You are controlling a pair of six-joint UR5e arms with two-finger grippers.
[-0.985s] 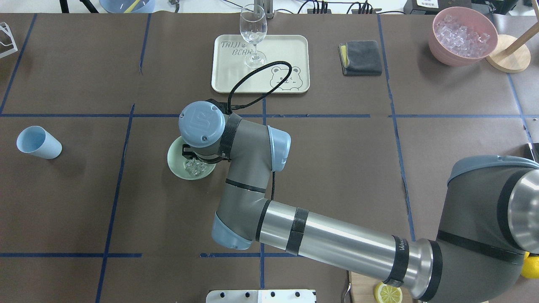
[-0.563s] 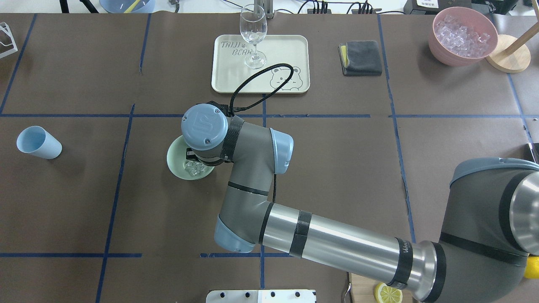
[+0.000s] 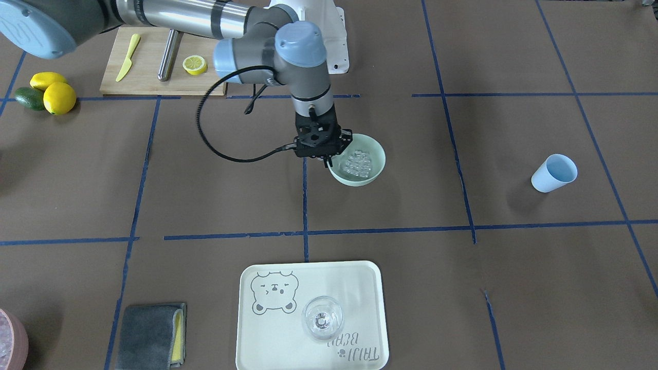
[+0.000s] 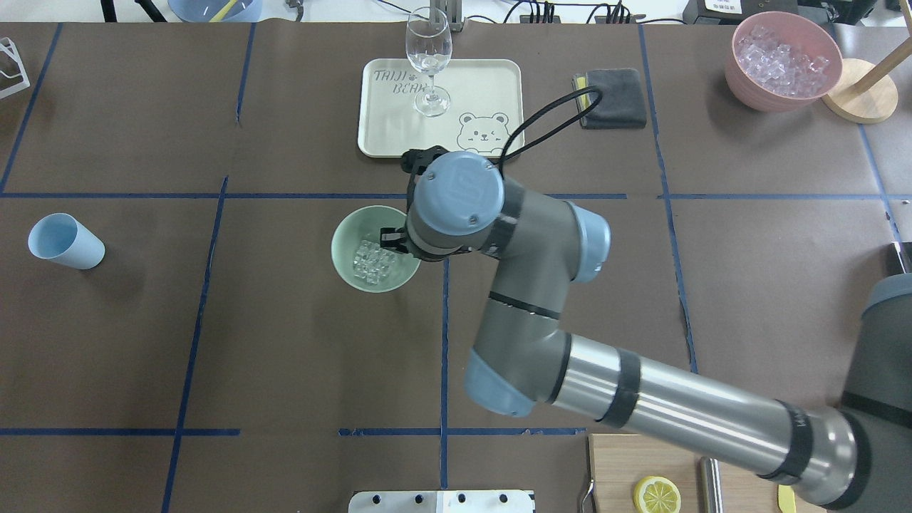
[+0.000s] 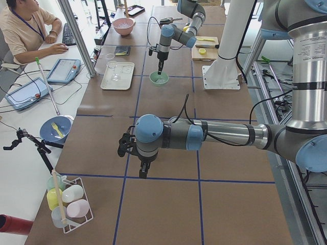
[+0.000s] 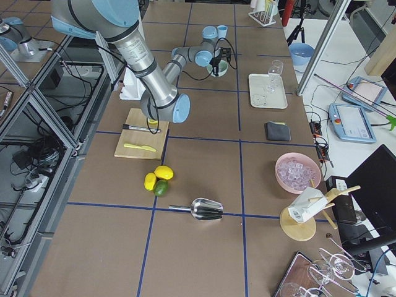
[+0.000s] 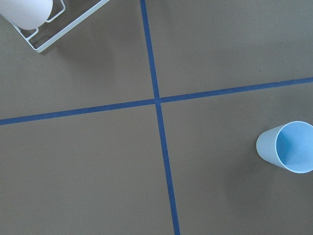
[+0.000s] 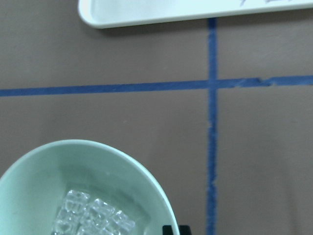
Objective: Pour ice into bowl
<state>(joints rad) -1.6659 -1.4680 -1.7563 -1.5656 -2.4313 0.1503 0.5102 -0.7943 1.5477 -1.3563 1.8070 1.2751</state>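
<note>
Matte mint bowl (image 4: 345, 246) slid rightward, glassy ice cubes (image 4: 372, 261) inside; right tool (image 3: 327, 163) clamps rim.

Overhead: R arm's wrist hides R gripper (image 3: 327, 163) fingertips & bowl (image 4: 348, 234) right rim. R wrist cam: bowl cut by bottom edge, tray (image 8: 146, 11) by top. L gripper (image 5: 143, 172) too small; open/closed unclear. L wrist cam: cup (image 7: 286, 147) clipped at frame edge.
</note>
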